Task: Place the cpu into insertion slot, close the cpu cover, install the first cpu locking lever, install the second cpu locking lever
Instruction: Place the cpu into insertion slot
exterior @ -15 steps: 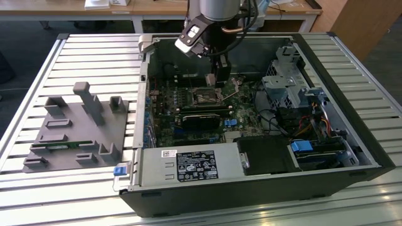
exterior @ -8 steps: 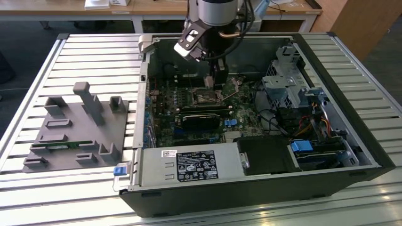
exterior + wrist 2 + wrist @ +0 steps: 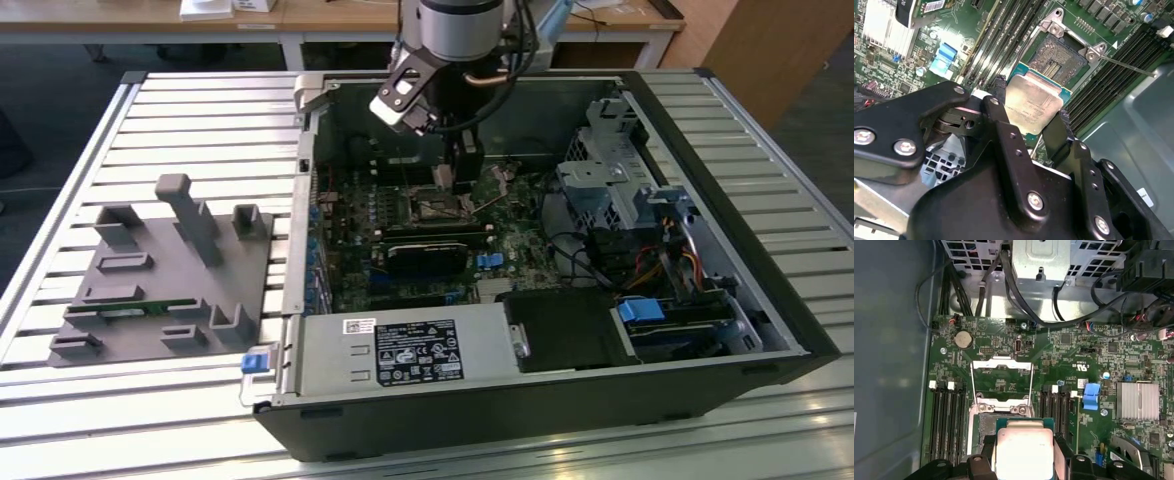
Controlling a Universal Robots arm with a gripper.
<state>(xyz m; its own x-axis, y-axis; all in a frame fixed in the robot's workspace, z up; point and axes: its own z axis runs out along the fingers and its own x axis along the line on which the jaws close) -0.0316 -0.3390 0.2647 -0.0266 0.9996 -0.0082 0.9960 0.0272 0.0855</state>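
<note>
The gripper (image 3: 1031, 101) is clenching the cpu (image 3: 1038, 97), its black fingers (image 3: 1060, 131) pressing on two opposite edges of the small square chip. The chip's silvery-grey metal top is sitting on a thin green-rimmed base. The chip is hanging over the near edge of the dark-centred insertion slot (image 3: 1059, 54) inside the computer case (image 3: 787, 300), while the cpu cover (image 3: 1000, 361) is lying swung open beyond the slot.

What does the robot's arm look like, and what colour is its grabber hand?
The arm is a round silver-grey tube with a black section below it, and dark cables loop beside it. The gripper is matte black, built from flat jointed bars fastened with shiny silver screws. It ends in two long, narrow black fingers.
</note>
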